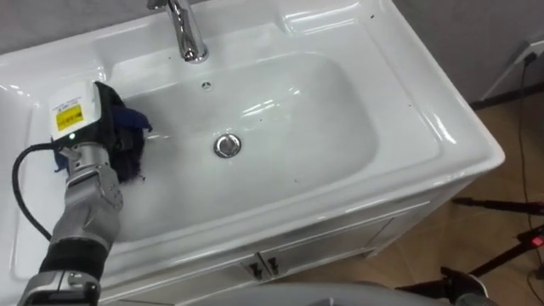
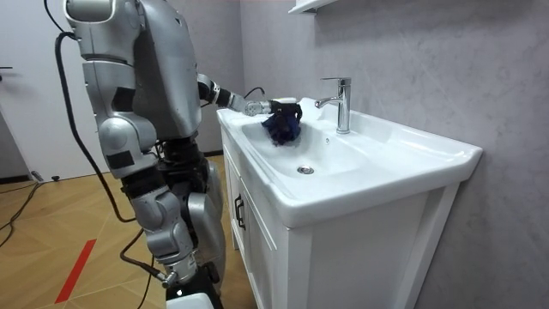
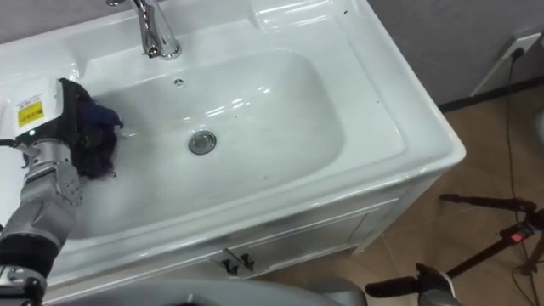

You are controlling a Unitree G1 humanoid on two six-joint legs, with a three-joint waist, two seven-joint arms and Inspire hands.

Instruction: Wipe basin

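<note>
While the robot stands upright right against the front of the white cabinet, I see its left arm reach over the rim and down into the basin. The left robot hand sits against the basin's left inner wall, its fingers clamped on a bunched dark blue cloth. The cloth touches the sloping white wall, and in the room view it hangs in a clump just below the hand. The basin is a wide, glossy white bowl sunk into the counter, with bright highlights across its floor. A round metal drain lies near the middle, well apart from the cloth, and 1 small overflow hole sits in the back wall. A chrome faucet stands upright on the back ledge, behind the bowl and to the right of the hand. Below the front edge I can make out 2 cabinet doors with dark handles side by side. The room has a wooden floor with 1 red strip on it, a grey textured wall behind the counter, and a white shelf above. Black stand legs lie on the floor to the counter's right, near a wall socket.
</note>
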